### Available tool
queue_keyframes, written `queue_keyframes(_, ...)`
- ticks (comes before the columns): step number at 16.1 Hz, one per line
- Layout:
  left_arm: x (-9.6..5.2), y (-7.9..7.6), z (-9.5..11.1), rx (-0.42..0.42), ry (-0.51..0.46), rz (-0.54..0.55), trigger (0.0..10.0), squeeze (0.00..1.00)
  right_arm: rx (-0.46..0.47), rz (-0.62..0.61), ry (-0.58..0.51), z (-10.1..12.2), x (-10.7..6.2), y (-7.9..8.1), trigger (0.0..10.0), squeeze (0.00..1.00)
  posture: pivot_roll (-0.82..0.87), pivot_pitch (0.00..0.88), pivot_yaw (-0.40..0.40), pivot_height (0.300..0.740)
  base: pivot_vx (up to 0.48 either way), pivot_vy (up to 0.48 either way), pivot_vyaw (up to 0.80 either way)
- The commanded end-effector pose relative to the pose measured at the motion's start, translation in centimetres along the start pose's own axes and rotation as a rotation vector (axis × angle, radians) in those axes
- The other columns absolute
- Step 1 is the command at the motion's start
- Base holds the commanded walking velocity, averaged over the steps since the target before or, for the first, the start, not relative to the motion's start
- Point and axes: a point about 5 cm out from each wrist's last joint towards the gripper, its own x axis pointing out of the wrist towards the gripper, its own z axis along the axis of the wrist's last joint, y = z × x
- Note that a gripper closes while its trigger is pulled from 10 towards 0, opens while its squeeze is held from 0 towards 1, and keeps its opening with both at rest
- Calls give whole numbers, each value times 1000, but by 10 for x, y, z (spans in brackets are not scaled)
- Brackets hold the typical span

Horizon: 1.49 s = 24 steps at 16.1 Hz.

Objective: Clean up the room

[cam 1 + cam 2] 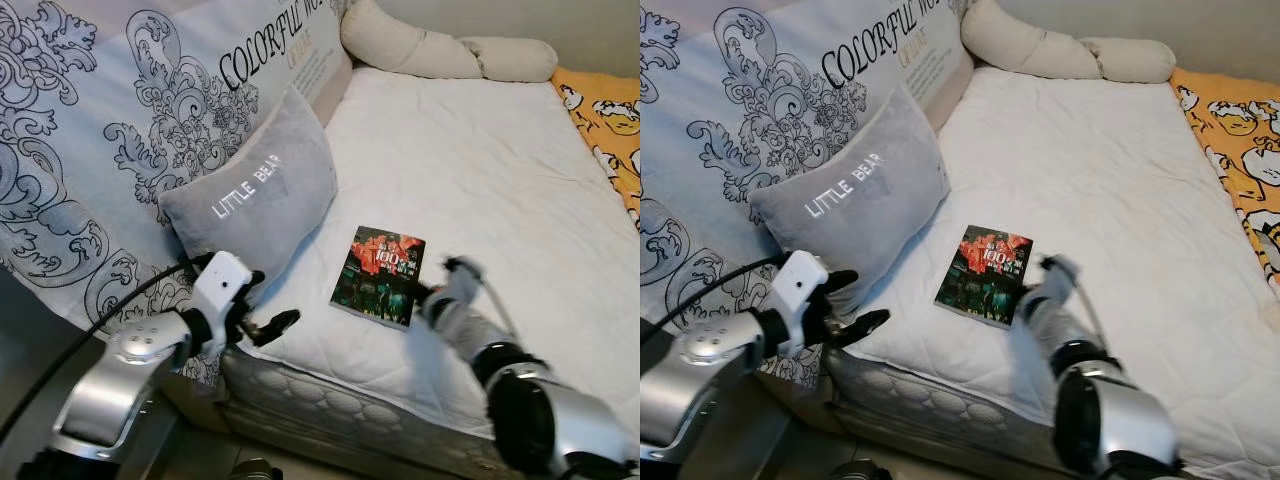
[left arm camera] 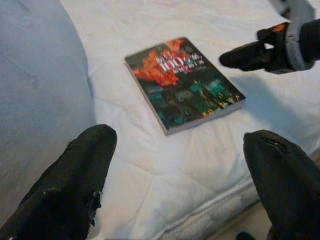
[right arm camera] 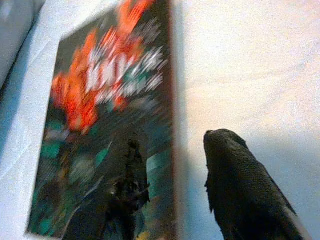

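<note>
Right jaws [image 3: 172, 175] spread astride book [image 1: 379, 276] edge, blurred; left jaws [image 2: 180, 185] spread.

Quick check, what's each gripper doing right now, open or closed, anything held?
Left gripper: open, holding nothing, near the mattress edge, short of the book.
Right gripper: open, straddling the book's edge, not yet clamped.

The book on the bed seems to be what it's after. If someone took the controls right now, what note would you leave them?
Right gripper: open, straddling the book's near right edge, one finger over the cover, one on the white bedspread; nothing gripped yet.
Left gripper: open, hovering at the mattress edge beside the grey pillow, facing the book.
Done: the reach.
Left: close on the book, lift it, put it away.
</note>
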Motion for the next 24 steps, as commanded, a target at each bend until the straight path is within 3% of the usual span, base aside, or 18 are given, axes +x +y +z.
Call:
queue_keyframes(1,3,2,-1,-7,1,43,10000,0,48,14,-13,3,-1,-7,10000,1000,91,0,-6,740,0,0,0)
queue_keyframes(3,3,2,-2,-31,-26,82,10000,0,57,57,-30,8,-2,-11,10000,1000,59,0,-5,740,0,0,0)
queue_keyframes(5,3,4,-5,-92,-74,186,10000,0,-20,85,-83,15,-5,-18,10000,1000,39,0,-5,740,0,0,0)
queue_keyframes(6,0,9,-7,-148,-111,332,10000,0,-106,158,-168,24,-9,-15,10000,1000,25,0,-1,740,0,0,0)
queue_keyframes(7,-1,12,-8,-183,-137,410,10000,0,-181,173,-276,32,-15,-9,10000,1000,4,0,12,740,0,0,0)
queue_keyframes(8,-1,12,-8,-183,-137,410,10000,0,-181,173,-276,32,-15,-9,10000,1000,4,0,12,740,0,0,0)
queue_keyframes(11,6,10,-5,-172,-147,434,10000,0,-301,229,-441,33,-39,16,10000,1000,-32,0,38,740,0,-206,0)
queue_keyframes(12,6,10,-5,-172,-147,434,10000,0,-301,229,-441,33,-39,16,10000,1000,-32,0,38,740,0,-349,0)
queue_keyframes(13,8,11,-4,-165,-146,438,10000,0,-339,240,-504,28,-52,25,10000,1000,-29,0,33,740,0,-480,0)
queue_keyframes(18,7,21,4,-148,-171,505,10000,0,-401,255,-503,13,-64,35,10000,1000,-35,0,45,740,0,-480,0)
queue_keyframes(24,8,28,0,-113,-126,572,10000,0,-443,213,-500,13,-69,30,10000,1000,-33,0,37,740,0,-480,0)
